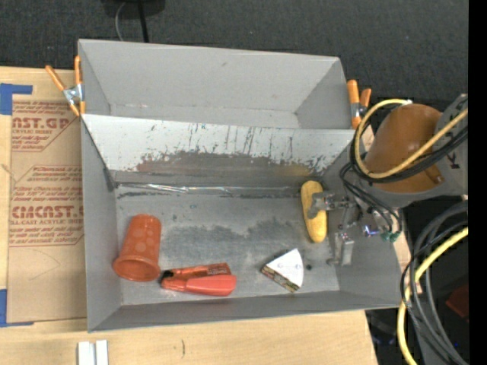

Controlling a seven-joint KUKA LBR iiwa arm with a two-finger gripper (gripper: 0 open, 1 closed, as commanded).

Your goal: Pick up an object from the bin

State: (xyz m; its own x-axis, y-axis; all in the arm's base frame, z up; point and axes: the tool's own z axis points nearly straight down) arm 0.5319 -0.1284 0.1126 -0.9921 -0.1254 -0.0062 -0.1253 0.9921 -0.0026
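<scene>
bin (190, 74): grey, with brown streaks on the back wall
cup (139, 248): orange
banana (313, 211): yellow
wedge (284, 269): white, brown edge
tool (199, 281): red

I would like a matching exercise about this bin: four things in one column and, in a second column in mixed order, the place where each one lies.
Things:
1. orange cup
2. yellow banana
3. white wedge
4. red tool

Places:
A. at the right, beside the gripper
B. by the lower wall, at the middle
C. at the left, lying on its side
D. by the lower wall, right of the middle

Pairs: 1-C, 2-A, 3-D, 4-B
</scene>
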